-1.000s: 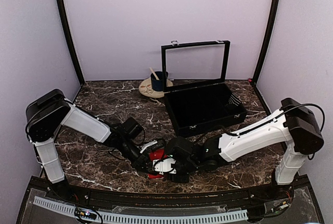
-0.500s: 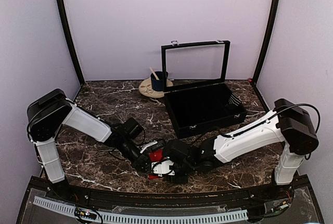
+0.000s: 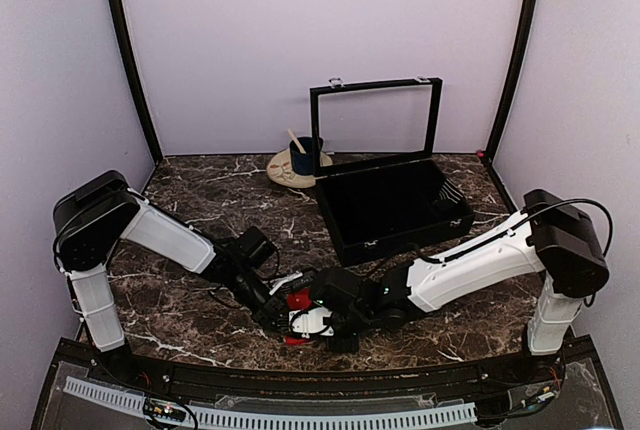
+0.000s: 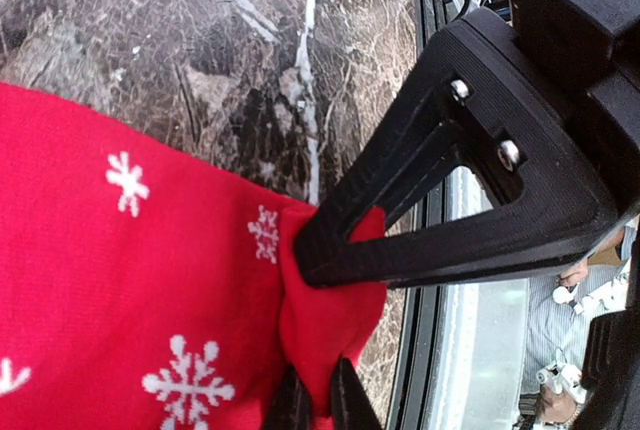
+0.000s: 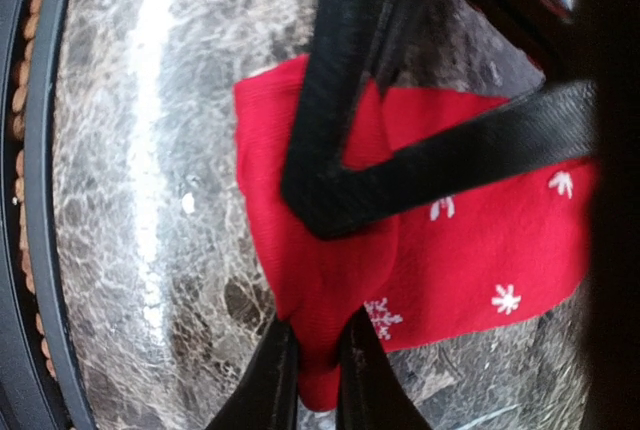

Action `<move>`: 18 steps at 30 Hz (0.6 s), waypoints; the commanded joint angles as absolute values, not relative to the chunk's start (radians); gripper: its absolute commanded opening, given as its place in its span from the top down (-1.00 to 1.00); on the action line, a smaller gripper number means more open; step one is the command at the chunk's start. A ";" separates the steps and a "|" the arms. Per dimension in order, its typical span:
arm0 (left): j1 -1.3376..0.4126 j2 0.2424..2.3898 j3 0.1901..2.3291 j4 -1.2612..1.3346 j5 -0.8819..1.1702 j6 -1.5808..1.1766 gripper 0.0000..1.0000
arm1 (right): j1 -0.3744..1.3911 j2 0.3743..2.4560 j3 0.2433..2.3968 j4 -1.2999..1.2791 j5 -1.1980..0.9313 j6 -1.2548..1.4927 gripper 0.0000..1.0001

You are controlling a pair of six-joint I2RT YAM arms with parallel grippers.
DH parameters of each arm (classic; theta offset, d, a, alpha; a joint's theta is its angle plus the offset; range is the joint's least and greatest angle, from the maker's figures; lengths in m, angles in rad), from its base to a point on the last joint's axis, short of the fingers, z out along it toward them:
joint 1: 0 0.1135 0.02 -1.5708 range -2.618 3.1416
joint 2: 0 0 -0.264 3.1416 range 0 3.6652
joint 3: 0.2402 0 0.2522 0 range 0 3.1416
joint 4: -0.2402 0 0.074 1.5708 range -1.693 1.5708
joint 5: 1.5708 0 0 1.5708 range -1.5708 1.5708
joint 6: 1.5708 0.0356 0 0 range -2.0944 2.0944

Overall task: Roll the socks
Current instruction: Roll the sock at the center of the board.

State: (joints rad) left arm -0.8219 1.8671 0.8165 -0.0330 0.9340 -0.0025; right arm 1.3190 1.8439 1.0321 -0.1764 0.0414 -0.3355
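The marbled tabletop (image 3: 200,200) carries an open black box (image 3: 395,205) toward 2 o'clock, its lid standing up. A dark mug (image 3: 305,153) sits toward 12 o'clock. The socks (image 3: 298,300) lie flat near the front edge at 6 o'clock, red with white snowflakes, and both arms meet over them.

The left gripper (image 4: 310,320) is clenched on a bunched corner of the fabric. The right gripper (image 5: 315,280) is pinched onto the opposite edge, a fold of red caught between its fingers.

The socks look light, limp and stretchy. They will likely sag and crease rather than hold a shape, and thin knit could slip out of a shallow pinch. The firmest hold is probably a doubled edge or corner, kept low against the tabletop while rolling.
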 commanded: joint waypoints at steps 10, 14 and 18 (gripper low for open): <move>-0.749 1.799 0.687 0.018 0.807 -0.121 0.36 | 1.275 1.852 1.015 -0.214 -0.035 -0.272 1.00; -0.731 1.743 0.656 0.054 0.781 -0.157 0.29 | 1.250 1.852 1.021 -0.221 -0.083 -0.257 1.00; -0.722 1.688 0.627 0.082 0.721 -0.191 0.22 | 1.224 1.859 1.033 -0.234 -0.135 -0.245 1.00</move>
State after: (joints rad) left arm -0.7410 1.7355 0.6724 0.0860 0.8745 -0.1455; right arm 1.2545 1.8439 1.0321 -0.1692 -0.0704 -0.2745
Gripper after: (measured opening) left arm 0.372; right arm 0.091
